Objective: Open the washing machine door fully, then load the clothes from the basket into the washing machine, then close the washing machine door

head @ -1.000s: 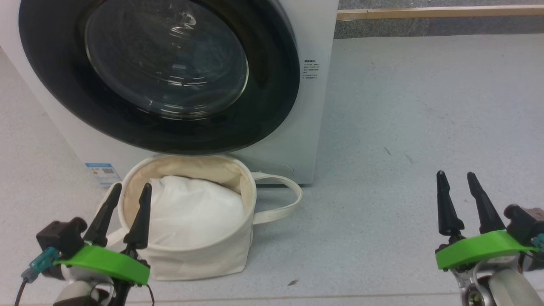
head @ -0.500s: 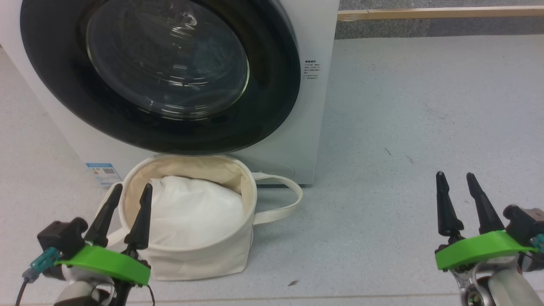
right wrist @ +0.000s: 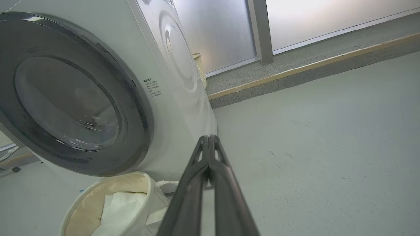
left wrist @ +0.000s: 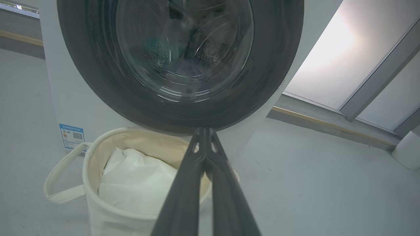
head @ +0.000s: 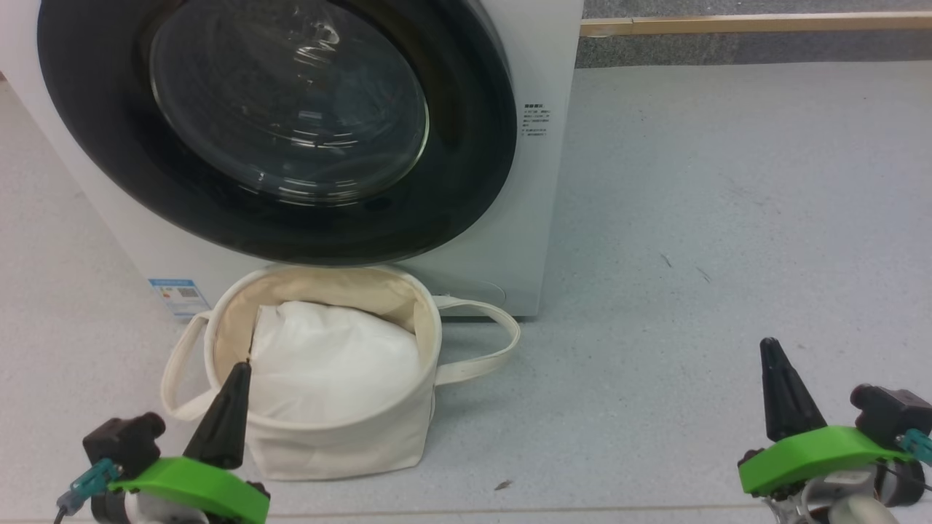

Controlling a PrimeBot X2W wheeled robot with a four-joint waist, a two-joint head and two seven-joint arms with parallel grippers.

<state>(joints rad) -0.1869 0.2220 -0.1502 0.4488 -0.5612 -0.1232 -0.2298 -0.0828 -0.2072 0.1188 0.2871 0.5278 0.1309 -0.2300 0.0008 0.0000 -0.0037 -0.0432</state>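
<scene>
The white washing machine [head: 542, 189] stands at the upper left, and its black-rimmed washing machine door [head: 466, 145] lies shut against its front. Right below the door sits the cream basket [head: 342, 444], with a plain white cloth bundle [head: 335, 364] on top; the clothes are hidden. My left gripper [head: 239, 370] is shut and empty, its tip over the basket's near-left rim. In the left wrist view the left gripper [left wrist: 204, 129] points at the door's lower rim. My right gripper [head: 768, 346] is shut and empty, low over the floor far to the right; in its own view the right gripper [right wrist: 207, 137] points past the machine's right corner.
Grey floor [head: 692, 218] spreads out to the right of the machine. A wooden strip [head: 728, 24] marks a low step at the back. A woven bin [right wrist: 200, 68] stands behind the machine by frosted glass panels. A blue label [head: 178, 291] marks the machine's lower left.
Both grippers have gone from open to shut with nothing in them, and both have dropped lower in the head view. The basket and the door have not moved.
</scene>
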